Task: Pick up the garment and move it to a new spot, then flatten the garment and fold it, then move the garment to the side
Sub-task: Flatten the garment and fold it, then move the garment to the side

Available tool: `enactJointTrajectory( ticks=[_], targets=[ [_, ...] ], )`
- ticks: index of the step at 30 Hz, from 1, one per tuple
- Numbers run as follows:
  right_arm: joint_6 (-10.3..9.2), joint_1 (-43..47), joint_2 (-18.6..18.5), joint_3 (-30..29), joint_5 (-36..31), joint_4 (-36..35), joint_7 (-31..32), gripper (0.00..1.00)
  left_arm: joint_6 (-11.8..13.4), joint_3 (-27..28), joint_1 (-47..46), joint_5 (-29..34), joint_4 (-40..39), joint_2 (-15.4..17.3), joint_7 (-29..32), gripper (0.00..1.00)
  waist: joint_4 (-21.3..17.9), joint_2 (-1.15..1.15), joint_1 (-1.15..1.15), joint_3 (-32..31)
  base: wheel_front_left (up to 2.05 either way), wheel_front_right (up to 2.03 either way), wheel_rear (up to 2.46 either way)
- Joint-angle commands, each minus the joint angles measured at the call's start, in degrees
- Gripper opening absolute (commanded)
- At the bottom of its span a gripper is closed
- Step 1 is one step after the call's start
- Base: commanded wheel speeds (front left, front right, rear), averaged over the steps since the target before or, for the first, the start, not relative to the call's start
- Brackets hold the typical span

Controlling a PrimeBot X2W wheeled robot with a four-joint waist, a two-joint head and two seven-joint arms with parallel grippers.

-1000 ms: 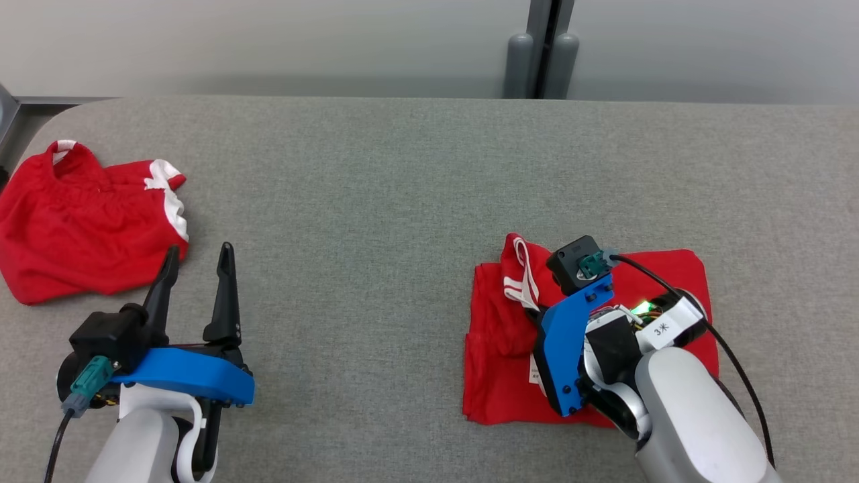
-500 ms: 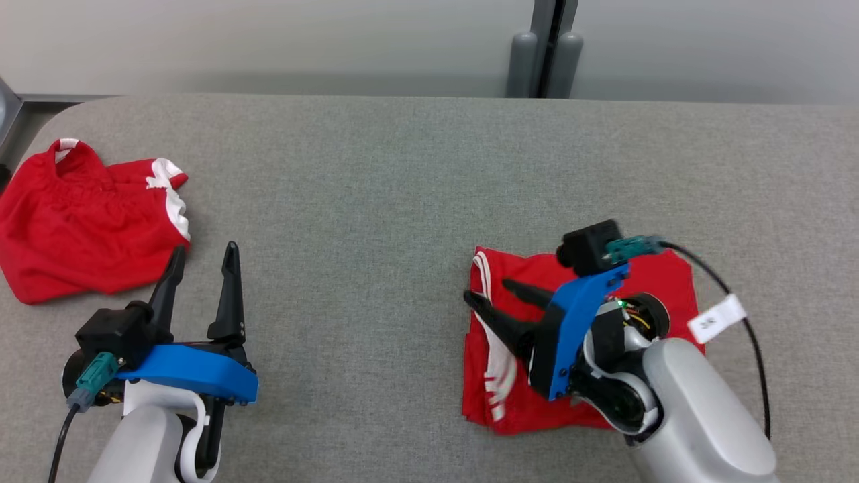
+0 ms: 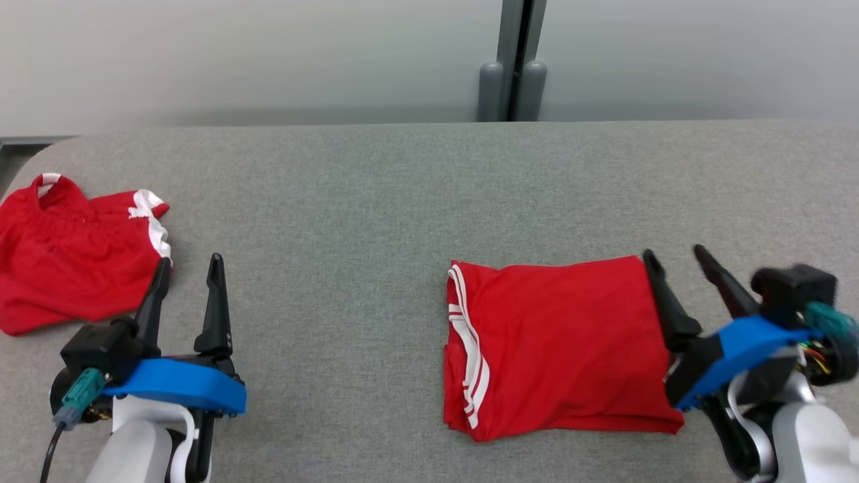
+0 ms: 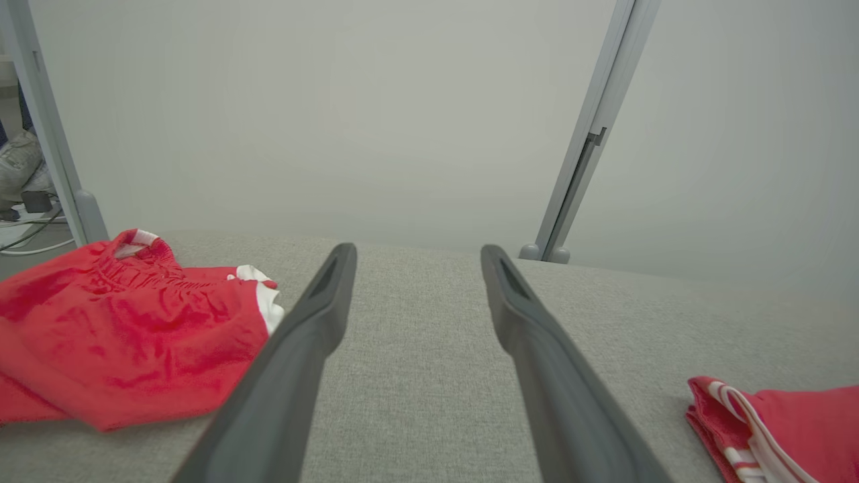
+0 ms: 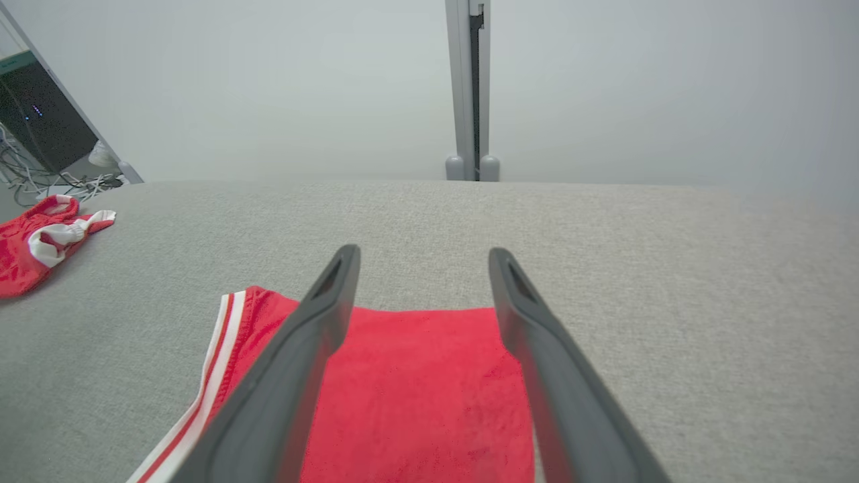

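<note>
A red garment (image 3: 557,349) with white stripes along its left edge lies folded in a flat rectangle on the grey table (image 3: 349,201), right of centre. It also appears in the left wrist view as the garment (image 4: 792,429) and in the right wrist view as the garment (image 5: 423,396). My right gripper (image 3: 673,255) stands open at the garment's right edge, holding nothing, and in its own view the right gripper (image 5: 423,250) hovers over the cloth. My left gripper (image 3: 189,260) is open and empty at the lower left, seen as the left gripper (image 4: 417,249) in its own view.
A second red garment (image 3: 74,268) with white trim lies crumpled at the table's far left, just beyond my left fingers; it is also in the wrist views (image 4: 127,342) (image 5: 33,248). A grey post (image 3: 513,67) stands behind the table's back edge.
My right gripper opened, let go of the folded garment and drew back to its right edge. The garment now lies flat. The head camera shifted slightly. The left arm stayed put.
</note>
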Motion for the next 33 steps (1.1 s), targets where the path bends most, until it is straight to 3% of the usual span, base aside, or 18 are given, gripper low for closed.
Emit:
enactJointTrajectory(
  ticks=[1, 2, 4, 11, 33],
  targets=[
    [0.04, 2.5, -0.19, -1.27, -1.76, -0.81, -3.68, 1.0, 0.25, 0.31, 1.32, 0.04, -0.17, 0.12, -0.36, 1.0, -0.7, 0.0, 0.0, -0.91, 0.0, 0.0, 0.0],
    [0.04, 2.5, -0.19, -1.27, -1.76, -0.81, -3.68, 1.0, 0.25, 0.31, 1.32, 0.04, -0.17, 0.12, -0.36, 1.0, -0.7, 0.0, 0.0, -0.91, 0.0, 0.0, 0.0],
    [0.04, 5.4, -0.12, -3.01, -3.85, -0.85, -9.36, 1.0, 0.47, 1.02, 2.63, 0.35, -0.64, -0.03, -0.39, 1.0, -1.61, 0.0, 0.0, -2.03, 0.0, 0.0, 0.0],
    [0.03, 9.09, -0.26, -3.81, -4.9, 1.53, -15.6, 1.0, 1.29, 3.16, 6.99, 1.26, -3.0, -0.61, -0.41, 1.0, -3.78, 0.0, 0.0, -4.17, 0.0, 0.0, 0.0],
    [0.03, 7.26, -3.3, -2.0, -1.47, 7.6, -14.43, 1.0, 1.43, 5.73, 14.37, 3.57, -6.03, -3.21, -0.42, 1.0, -4.79, 0.0, 0.0, -7.02, 0.0, 0.0, 0.0]
  ],
)
